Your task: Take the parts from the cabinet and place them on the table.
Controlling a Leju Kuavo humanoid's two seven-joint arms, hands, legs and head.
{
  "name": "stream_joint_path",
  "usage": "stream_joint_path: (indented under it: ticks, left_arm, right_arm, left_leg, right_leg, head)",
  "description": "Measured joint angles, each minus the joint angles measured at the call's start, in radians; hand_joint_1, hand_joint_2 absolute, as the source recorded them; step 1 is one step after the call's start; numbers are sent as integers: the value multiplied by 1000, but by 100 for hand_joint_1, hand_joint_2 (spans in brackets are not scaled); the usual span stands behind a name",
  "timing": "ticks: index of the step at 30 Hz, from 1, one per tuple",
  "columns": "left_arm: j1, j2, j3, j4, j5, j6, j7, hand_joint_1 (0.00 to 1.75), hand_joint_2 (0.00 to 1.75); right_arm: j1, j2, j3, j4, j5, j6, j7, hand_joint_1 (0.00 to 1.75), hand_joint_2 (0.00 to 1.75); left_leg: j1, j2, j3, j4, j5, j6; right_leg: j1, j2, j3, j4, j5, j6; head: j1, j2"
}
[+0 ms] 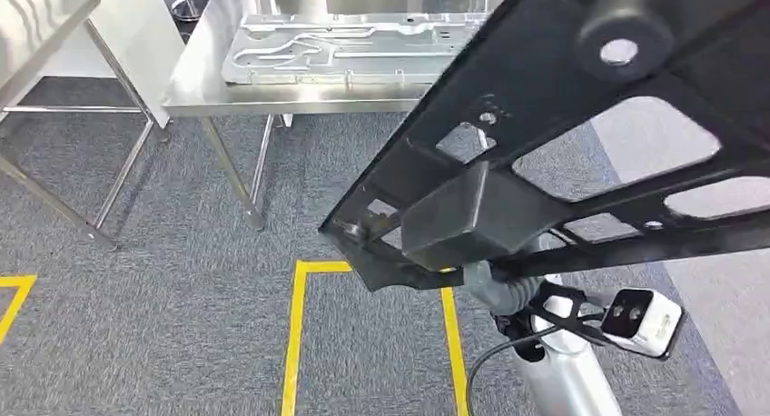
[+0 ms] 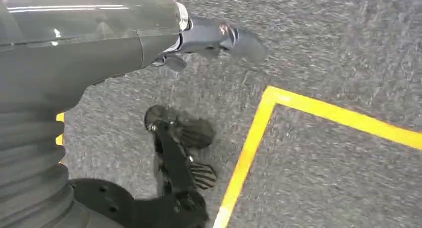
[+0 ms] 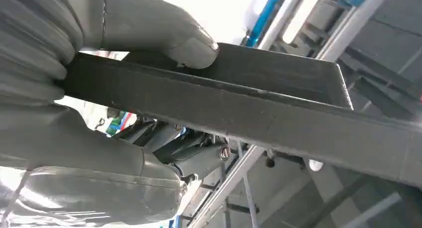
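Note:
A large black metal frame part (image 1: 581,134) with cut-out openings hangs in front of me, slanting from the upper right down toward the floor. My right hand (image 3: 59,103) grips its flat edge (image 3: 259,103), with the thumb (image 3: 189,46) pressed on one face and darker fingers under the other. In the head view the frame hides that hand, and the silver right forearm (image 1: 567,371) rises beneath it. My left hand (image 2: 209,36) hangs over the carpet, its fingers stretched out with nothing in them. A steel table (image 1: 300,100) stands ahead with a silver cast plate (image 1: 345,44) lying on it.
A second steel table (image 1: 36,21) stands at the far left, its legs on the grey carpet. Yellow tape lines (image 1: 295,334) mark a box on the floor just ahead of me. A white wrist camera (image 1: 640,321) sits on my right arm.

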Motion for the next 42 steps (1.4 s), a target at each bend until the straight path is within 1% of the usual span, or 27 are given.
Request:
stream_joint_path:
  ticks: [1,2,3,5,6,7,9,12,13,15,16,17,19,20,21,22,24,26,27,28,31,32,33,36,38,40,42]
  left_arm:
    - [2,0,0,0,0,0,0,0,175]
    - [4,0,0,0,0,0,1,0,175]
    - [5,0,0,0,0,0,2,0,175]
    - [5,1,0,0,0,0,2,0,175]
    - [5,3,0,0,0,0,2,0,175]
    - [4,3,0,0,-1,0,2,0,175]
    - [10,4,0,0,-3,0,2,0,175]
    - [9,3,0,0,-5,0,2,0,175]
    - [6,3,0,0,-6,0,2,0,175]
    - [6,3,0,0,-7,0,2,0,175]
    - [6,3,0,0,-7,0,2,0,175]
    - [6,3,0,0,-7,0,2,0,175]
    - [6,3,0,0,-8,0,2,0,175]
    - [5,3,-1,0,-9,0,2,0,175]
    - [6,3,-1,0,-9,0,2,0,175]
    - [4,3,-1,0,-9,0,2,0,175]
    - [1,3,-1,0,-12,0,3,0,175]
    - [0,3,-1,0,-12,0,2,0,175]
    - [-3,3,-1,0,-12,0,2,0,175]
    - [-5,3,-2,0,-13,-1,2,0,175]
    - [-2,4,-1,0,-13,-1,2,0,175]
    - [0,4,-1,0,-13,-1,2,0,175]
    - [0,4,-1,0,-12,-1,3,0,175]
    - [0,6,-1,0,-11,-1,3,0,175]
    - [-1,9,-2,0,-8,-1,3,0,175]
    - [5,10,-1,0,-7,0,3,0,175]
    - [6,7,-1,0,-6,1,3,0,175]
  right_arm:
    - [4,0,-4,0,0,4,0,175,175]
    - [9,0,-9,-1,5,7,0,175,175]
    - [13,2,-14,-3,11,8,0,175,175]
    - [19,5,-20,-13,22,7,0,175,175]
    - [21,5,-23,-17,25,6,0,175,175]
    - [22,6,-24,-20,26,6,0,175,175]
    - [28,8,-26,-27,27,4,1,175,175]
    - [30,8,-35,-43,26,1,0,175,175]
    - [28,8,-38,-47,26,1,0,175,175]
    - [33,8,-42,-50,26,0,0,175,175]
    - [37,8,-43,-50,26,0,0,175,175]
    - [40,8,-45,-50,26,0,0,175,175]
    - [40,8,-47,-53,26,0,0,175,175]
    - [40,8,-48,-56,26,0,0,175,175]
    - [39,8,-49,-58,26,-1,0,175,175]
    - [37,8,-50,-59,26,-1,0,175,175]
    - [40,8,-51,-63,27,-3,1,175,175]
    - [41,8,-52,-65,27,-3,0,175,175]
    - [39,8,-52,-69,27,-3,0,175,175]
    - [36,9,-52,-70,27,-2,0,175,175]
    - [41,8,-52,-69,27,-2,0,175,175]
    - [43,9,-52,-69,27,-2,0,175,175]
    - [43,9,-52,-69,27,-2,0,175,175]
    - [43,9,-52,-69,27,-3,0,175,175]
    - [44,9,-52,-69,26,-3,0,175,175]
    - [47,11,-52,-69,27,-4,1,175,175]
    - [47,11,-52,-70,27,-5,0,175,175]
  left_leg:
    - [0,0,-30,32,-8,-2]
    - [0,0,-38,19,14,-2]
    - [0,0,-26,-37,62,1]
    - [-1,0,36,-215,184,9]
    - [-4,-3,52,-255,194,14]
    - [-11,-1,43,-266,160,16]
    - [-9,-2,50,-269,181,36]
    - [-3,-3,79,-276,174,51]
    - [-3,-2,82,-276,170,55]
    - [-3,-1,88,-275,161,57]
    - [-3,-1,92,-275,156,56]
    - [-2,-1,99,-275,150,54]
    - [0,-1,120,-275,135,50]
    - [1,-1,133,-275,127,45]
    - [1,-2,138,-277,119,39]
    - [-2,-3,143,-274,113,31]
    - [-3,1,156,-273,110,17]
    - [0,2,159,-265,108,4]
    - [2,1,148,-233,98,1]
    - [2,1,116,-172,75,0]
    - [1,2,-17,32,-11,-4]
    - [1,1,-40,44,-5,-2]
    - [0,1,-40,10,29,4]
    - [-11,1,36,-231,202,33]
    - [-20,-1,40,-241,127,36]
    - [-19,-2,51,-261,171,52]
    - [-10,-2,84,-275,176,54]
  right_leg:
    - [1,7,5,1,-4,0]
    - [1,11,12,1,-10,2]
    - [1,12,21,1,-18,1]
    - [2,16,46,2,-34,7]
    - [1,16,50,1,-40,10]
    - [4,20,49,3,-42,15]
    - [6,21,51,14,-45,29]
    - [3,9,44,56,-63,46]
    - [2,3,13,110,-91,52]
    - [-6,1,-89,270,-158,59]
    - [-9,0,-126,316,-163,60]
    - [-12,-1,-142,318,-147,64]
    - [-15,-6,-109,199,-49,69]
    - [-15,-9,-74,107,12,65]
    - [-14,-15,-54,38,43,57]
    - [-5,-19,-51,26,-9,53]
    - [-4,-15,-47,23,11,35]
    - [-7,-10,-28,19,11,20]
    - [-7,-11,-16,15,6,13]
    - [-6,-11,-10,14,1,5]
    - [0,-7,5,14,-16,-1]
    - [3,-5,12,14,-22,-1]
    - [5,-3,21,14,-28,-1]
    - [12,-3,54,14,-51,1]
    - [12,1,56,12,-61,14]
    - [11,1,63,29,-49,28]
    - [12,0,67,51,-66,37]
  head:
    - [0,0]
    - [0,0]
    - [0,0]
    - [0,0]
    - [1,0]
    - [0,0]
    - [0,0]
    - [1,0]
    - [0,0]
    - [0,0]
    - [0,0]
    - [0,0]
    - [0,0]
    - [0,0]
    - [1,0]
    - [1,0]
    - [1,0]
    - [1,0]
    - [2,0]
    - [1,0]
    - [1,0]
    - [1,0]
    - [1,0]
    - [1,0]
    - [1,0]
    - [1,0]
    - [1,0]
